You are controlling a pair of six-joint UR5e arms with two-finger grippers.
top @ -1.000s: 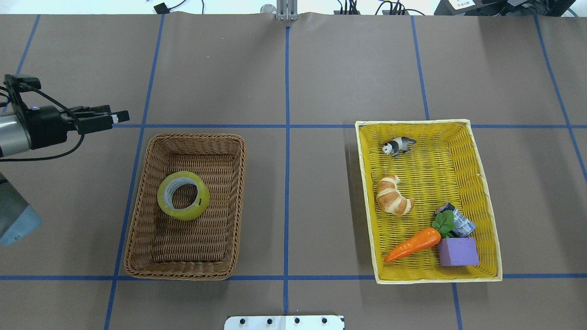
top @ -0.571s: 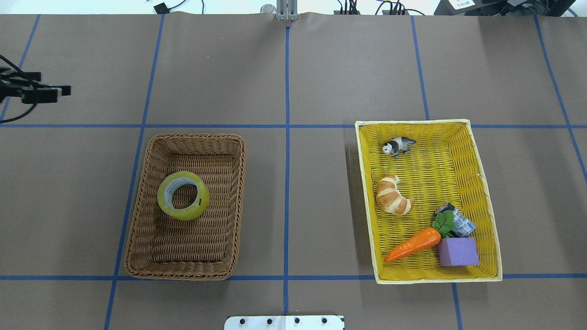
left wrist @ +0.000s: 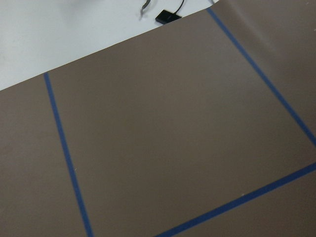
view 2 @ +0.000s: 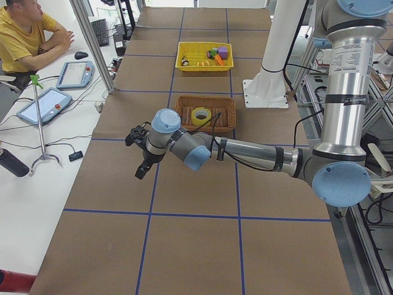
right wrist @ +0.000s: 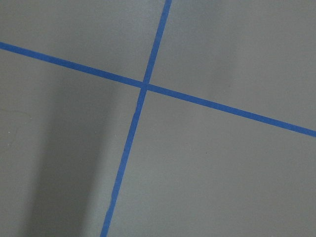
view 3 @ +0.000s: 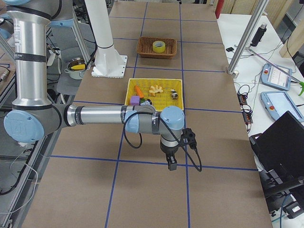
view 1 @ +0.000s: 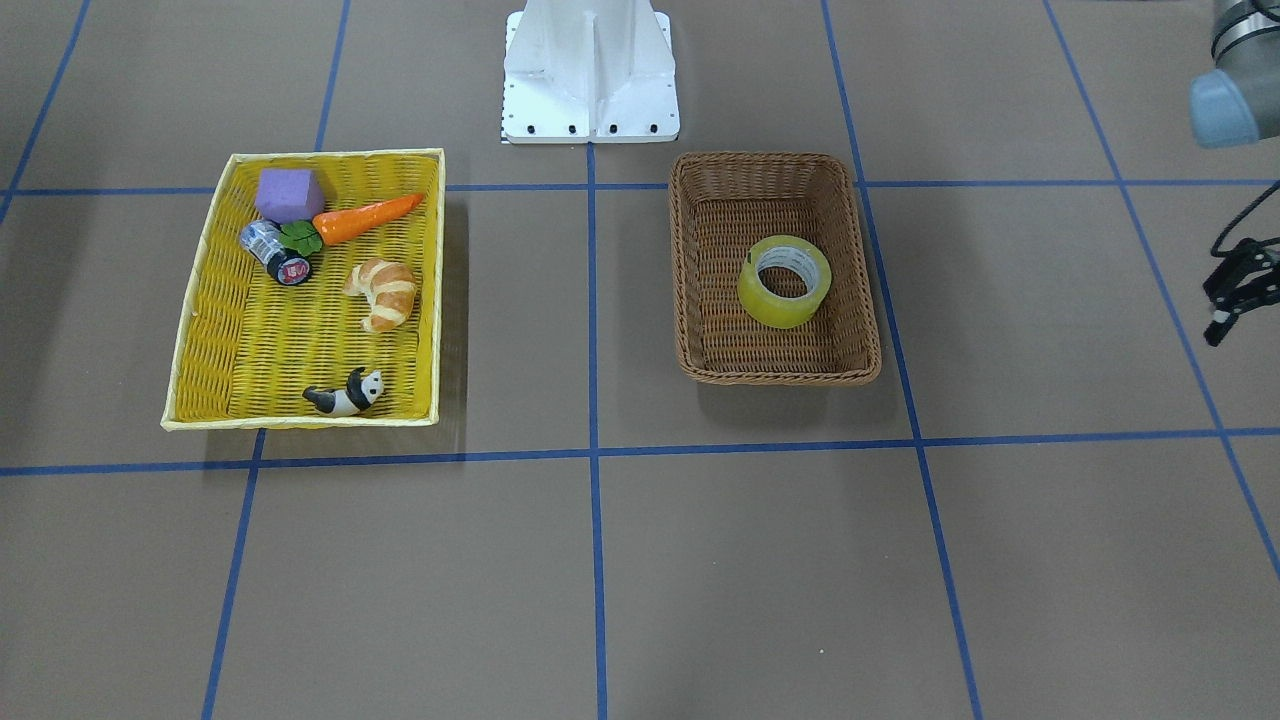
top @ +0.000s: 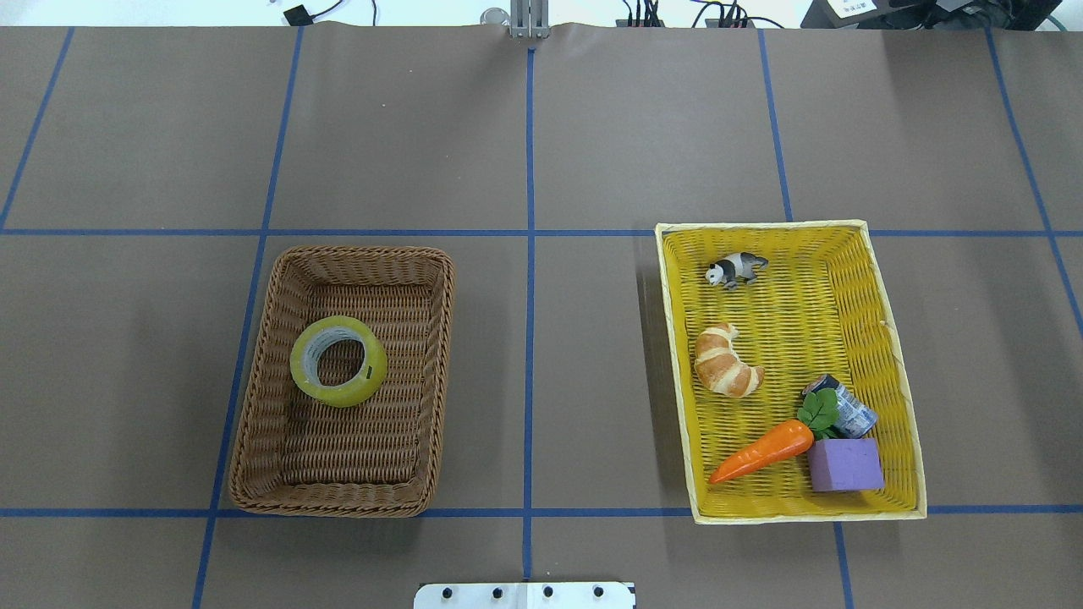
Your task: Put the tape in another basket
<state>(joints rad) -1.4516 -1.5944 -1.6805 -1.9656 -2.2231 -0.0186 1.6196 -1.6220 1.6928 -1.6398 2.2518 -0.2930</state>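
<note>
The tape [top: 338, 361], a yellowish roll with a pale core, lies flat in the brown wicker basket [top: 355, 254], left of its middle. It also shows in the front-facing view [view 1: 785, 282]. My left gripper [view 1: 1214, 335] hangs at that view's right edge, well clear of the basket [view 1: 760, 160], with its fingers apart and empty. It is out of the overhead view. My right gripper [view 3: 170, 166] shows only in the exterior right view, low over bare table beyond the yellow basket; I cannot tell whether it is open or shut.
The shallow yellow basket [top: 846, 338] on the right holds a panda figure [top: 734, 270], a croissant [top: 725, 362], a carrot [top: 761, 452], a purple block [top: 844, 464] and a small silver cylinder [top: 850, 413]. The robot's white base [view 1: 590, 70] stands on the near side of the baskets.
My left gripper has drawn back to the left and gone out of the overhead view. The tape and both baskets have not moved.
</note>
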